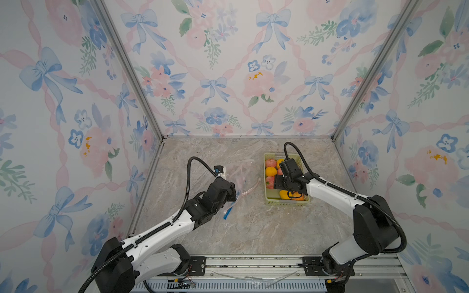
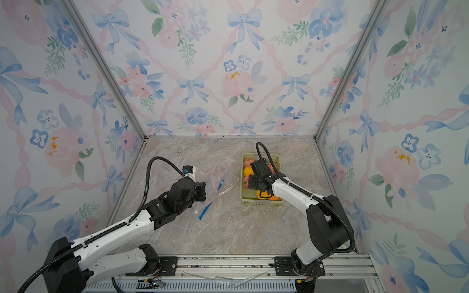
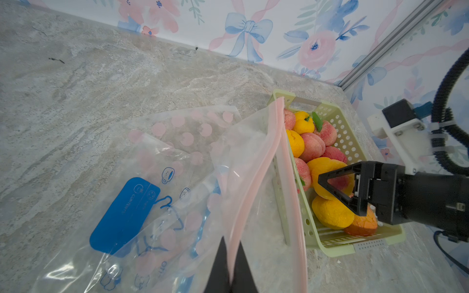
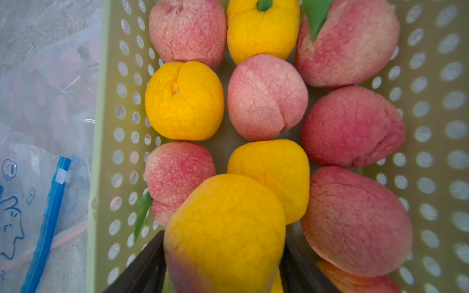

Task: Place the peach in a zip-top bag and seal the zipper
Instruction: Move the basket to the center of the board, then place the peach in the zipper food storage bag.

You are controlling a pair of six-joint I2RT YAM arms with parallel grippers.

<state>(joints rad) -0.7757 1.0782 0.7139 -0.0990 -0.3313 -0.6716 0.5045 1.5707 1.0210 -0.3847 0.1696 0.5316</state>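
Left fingers (image 3: pixel 219 266) are clamped on the zip-top bag (image 3: pixel 253 142) at its pink rim, just left of the basket (image 3: pixel 337 119). Right fingers (image 4: pixel 147 271) are spread wide around a yellow peach (image 4: pixel 223 233) in the basket. They are best closed gently across its middle. That fit is shown by the right wrist view but hidden in both top views.

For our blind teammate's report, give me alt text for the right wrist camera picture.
Close up, the right end effector straddles a yellow peach in a pale green perforated basket packed with pink and yellow peaches. Clear zip-top bags, one with a blue zipper, are beside it.
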